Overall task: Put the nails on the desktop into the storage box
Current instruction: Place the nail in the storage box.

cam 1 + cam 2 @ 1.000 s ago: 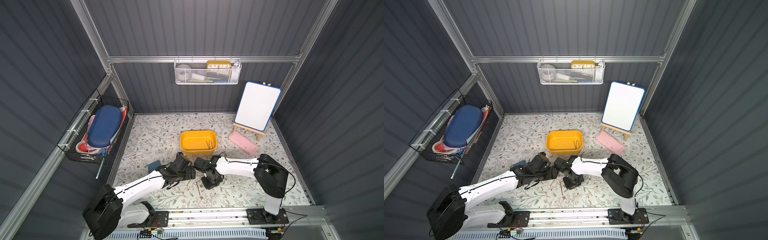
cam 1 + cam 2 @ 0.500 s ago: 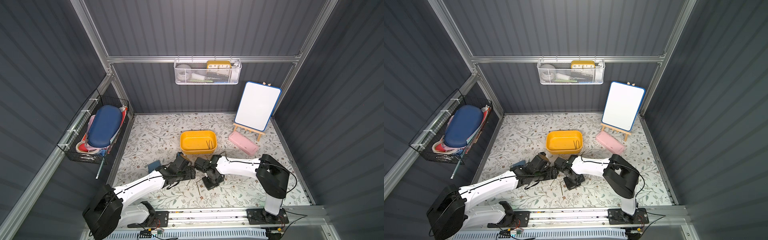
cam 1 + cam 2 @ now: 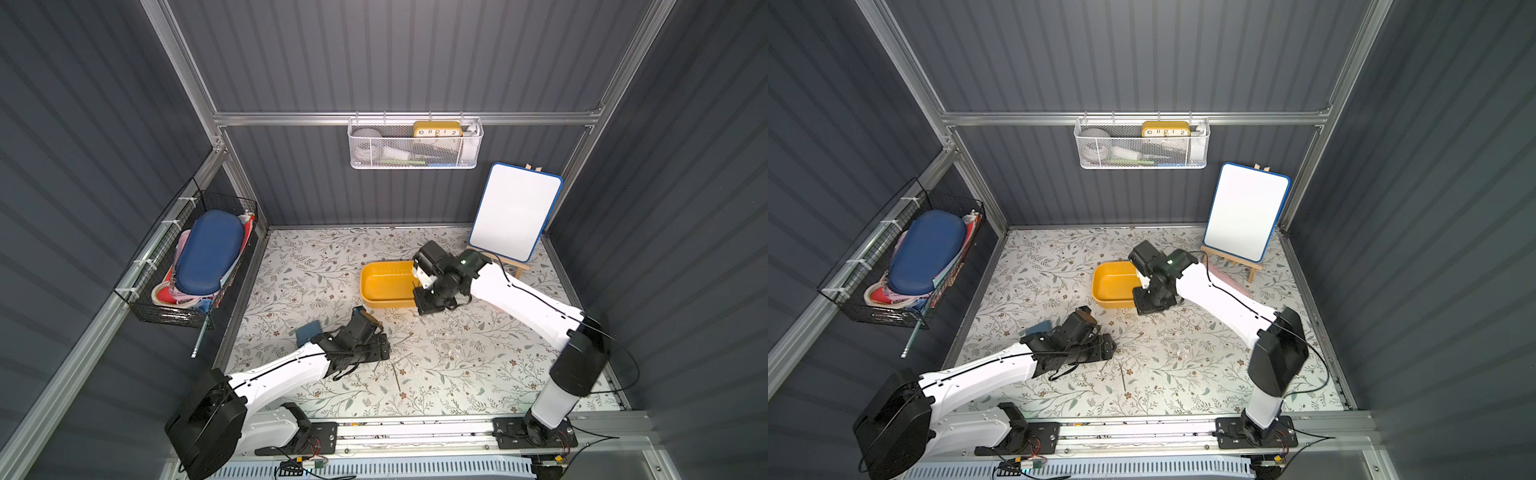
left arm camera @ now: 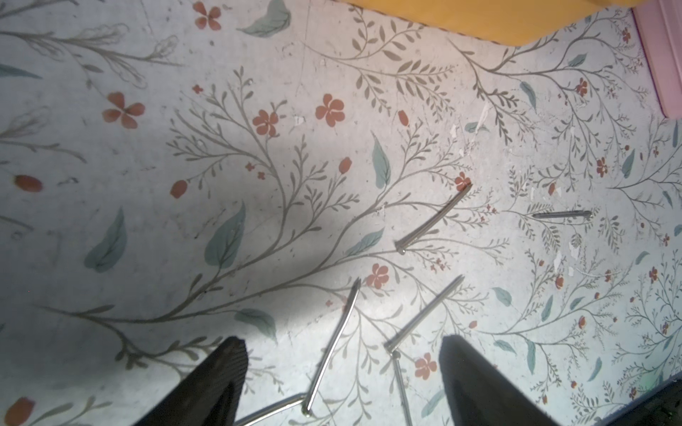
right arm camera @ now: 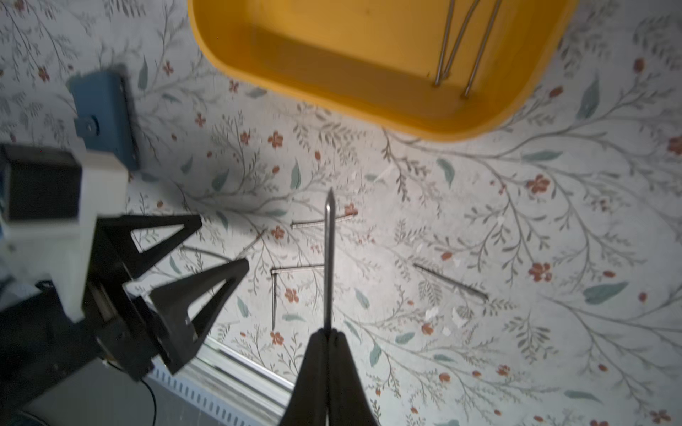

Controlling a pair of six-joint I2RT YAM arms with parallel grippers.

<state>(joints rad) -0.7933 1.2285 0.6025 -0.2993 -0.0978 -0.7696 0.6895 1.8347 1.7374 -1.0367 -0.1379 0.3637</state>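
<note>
Right gripper (image 5: 328,333) has swung up beside the storage box (image 5: 350,85) | pinched tight on one nail (image 5: 328,258) | left gripper (image 4: 341,341) wide, empty | clear rim before releasing

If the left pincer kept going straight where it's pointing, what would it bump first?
Most likely the bent nail, which lies on the desktop right in the open left pincer's gap. How far off it is, I can't tell.

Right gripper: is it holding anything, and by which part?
One nail, pinched at its head end by the shut right gripper; the pointed end sticks out.
</note>
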